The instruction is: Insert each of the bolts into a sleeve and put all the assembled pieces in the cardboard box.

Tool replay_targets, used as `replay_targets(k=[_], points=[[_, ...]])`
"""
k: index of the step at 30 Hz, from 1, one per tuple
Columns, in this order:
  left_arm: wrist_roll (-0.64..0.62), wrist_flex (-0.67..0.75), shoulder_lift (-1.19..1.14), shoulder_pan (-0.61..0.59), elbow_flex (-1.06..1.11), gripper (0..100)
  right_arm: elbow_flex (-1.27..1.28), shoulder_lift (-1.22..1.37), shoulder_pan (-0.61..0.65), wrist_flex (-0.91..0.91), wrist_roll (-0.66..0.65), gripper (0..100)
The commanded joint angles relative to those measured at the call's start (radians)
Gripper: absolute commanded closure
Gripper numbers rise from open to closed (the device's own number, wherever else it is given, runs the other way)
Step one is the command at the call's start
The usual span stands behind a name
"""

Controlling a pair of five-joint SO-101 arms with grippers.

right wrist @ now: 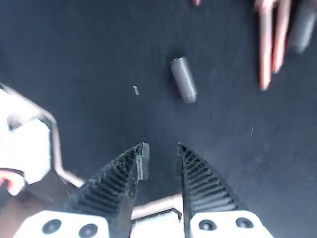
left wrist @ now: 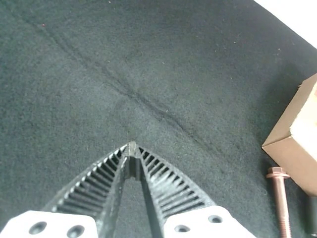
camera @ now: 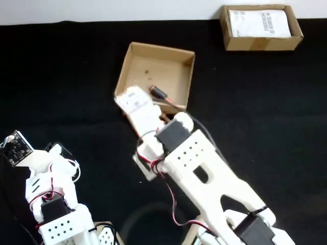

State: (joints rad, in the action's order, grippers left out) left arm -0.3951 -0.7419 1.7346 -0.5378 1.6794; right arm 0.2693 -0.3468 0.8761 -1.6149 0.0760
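Hovering short of the sleeve [right wrist: 184,79], my right jaws stand slightly parted, empty; it lies dead ahead, long axis nearly along my reach, bolts [right wrist: 270,44] beyond.

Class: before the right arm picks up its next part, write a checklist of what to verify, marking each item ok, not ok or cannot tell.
1. Right gripper open and empty: ok.
2. Loose sleeve lying free ahead of it: ok.
3. Bolts left to pair: ok, some lie beyond that sleeve.
4. Left gripper ready to take a part: not ok, it is shut.
5. Cardboard box has room: ok, one assembled piece inside.
6. Number of bolts remaining: cannot tell.
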Motion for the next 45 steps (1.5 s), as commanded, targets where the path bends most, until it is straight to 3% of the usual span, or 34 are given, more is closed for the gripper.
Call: replay_targets(k=[1,8,15,24,33,45], points=[[0.006,0.011,-0.008,0.015,0.022,99,0.165,-0.047,-0.015,0.114,-0.086,91.1],[0.006,0.011,-0.008,0.015,0.022,99,0.332,-0.044,-0.073,0.367,-0.207,91.1],[0.006,0.011,-0.008,0.015,0.022,99,0.341,0.085,-0.084,0.433,-0.351,91.1],[-0.002,0.008,-0.008,-0.016,0.022,85,0.065,0.398,-0.085,0.326,-0.427,90.8],[-0.002,0.008,-0.008,-0.016,0.022,85,-0.194,0.616,-0.096,0.222,-0.457,90.8],[0.002,0.008,-0.008,-0.018,0.022,85,-0.229,0.789,-0.104,0.223,-0.451,90.8]])
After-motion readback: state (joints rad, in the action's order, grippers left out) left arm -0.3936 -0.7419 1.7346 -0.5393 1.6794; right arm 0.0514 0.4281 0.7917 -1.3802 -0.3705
